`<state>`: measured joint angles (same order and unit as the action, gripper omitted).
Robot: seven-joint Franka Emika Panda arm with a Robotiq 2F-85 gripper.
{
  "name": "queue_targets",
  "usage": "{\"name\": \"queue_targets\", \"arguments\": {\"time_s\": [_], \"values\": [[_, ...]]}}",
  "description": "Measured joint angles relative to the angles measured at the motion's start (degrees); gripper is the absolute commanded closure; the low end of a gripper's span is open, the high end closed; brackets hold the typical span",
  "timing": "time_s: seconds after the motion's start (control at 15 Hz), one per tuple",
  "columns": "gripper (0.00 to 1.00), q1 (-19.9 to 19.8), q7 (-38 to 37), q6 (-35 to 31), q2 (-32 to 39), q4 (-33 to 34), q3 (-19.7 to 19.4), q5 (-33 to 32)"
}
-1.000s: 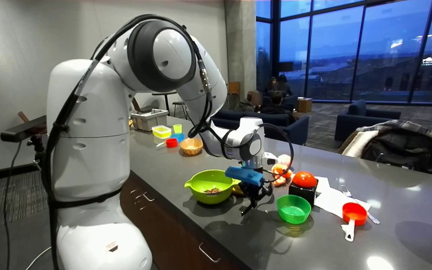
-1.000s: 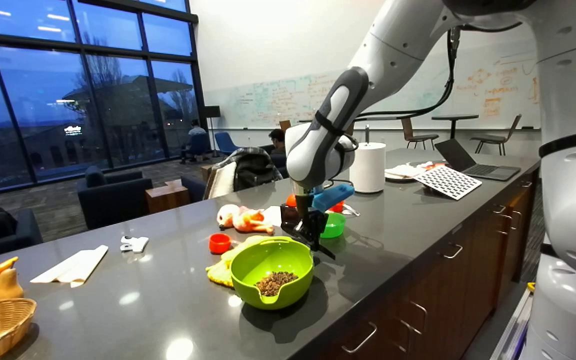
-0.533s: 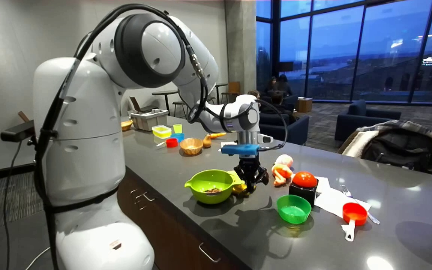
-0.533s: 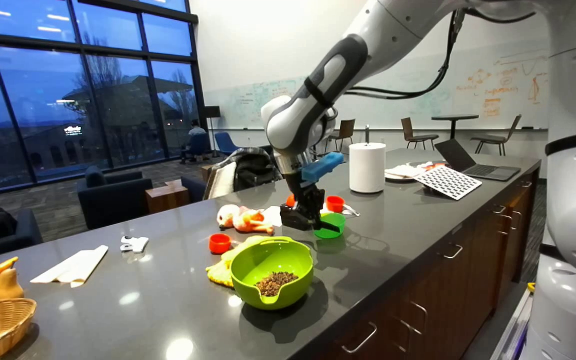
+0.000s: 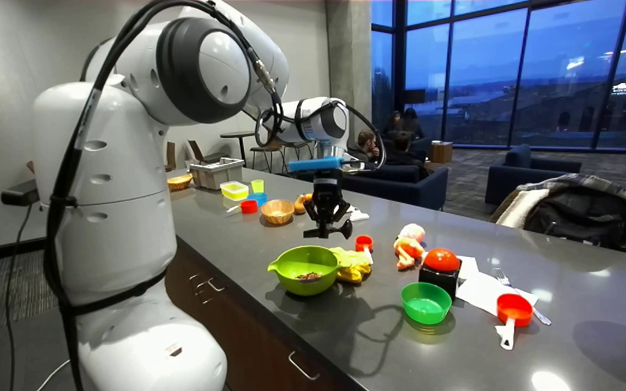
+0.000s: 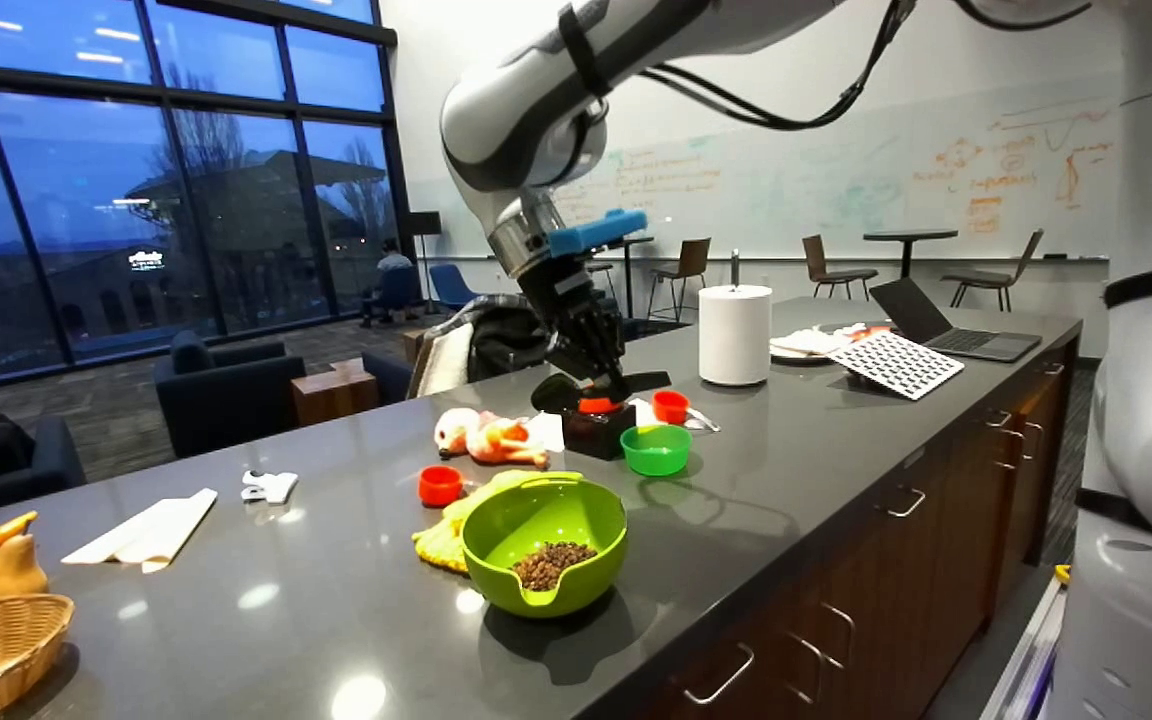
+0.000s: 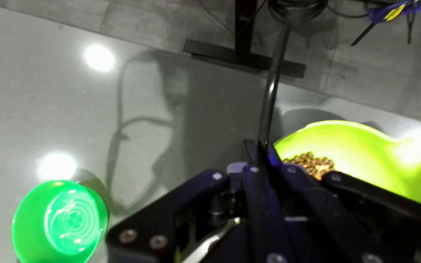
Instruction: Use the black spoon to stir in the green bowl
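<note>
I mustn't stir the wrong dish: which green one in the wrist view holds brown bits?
The wide lime bowl, brown bits inside; the smaller, darker green cup shows none.

black spoon (image 7: 271,91): one is showing;
lime-green bowl (image 6: 536,515): one is standing;
emerald cup (image 5: 426,304): one is standing;
red scoops (image 5: 514,309): three are sitting

My fingers (image 6: 608,362) pinched the black spoon (image 6: 649,381), holding it crosswise in the air above the surface (image 6: 336,560). Lower than my fingers stood the green bowl (image 6: 561,515), brown pellets (image 6: 553,567) inside it and a yellow item (image 6: 443,545) just beside it. Also below my fingers were a small green cup (image 6: 656,458) and a black box (image 6: 596,437), its red top (image 6: 600,405) partly hidden. Beyond my fingers stood a white roll (image 6: 734,340).
</note>
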<state>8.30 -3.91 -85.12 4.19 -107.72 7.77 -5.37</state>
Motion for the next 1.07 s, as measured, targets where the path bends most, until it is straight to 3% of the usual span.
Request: {"name": "queue_targets", "arguments": {"time_s": [0.47, 1.07], "values": [[0.99, 0.03, -1.59, 15.69, 2.75, 8.51, 0.21, 12.59], [0.99, -2.16, 2.61, 14.7, 14.66, 11.08, -1.43, 19.85]]}}
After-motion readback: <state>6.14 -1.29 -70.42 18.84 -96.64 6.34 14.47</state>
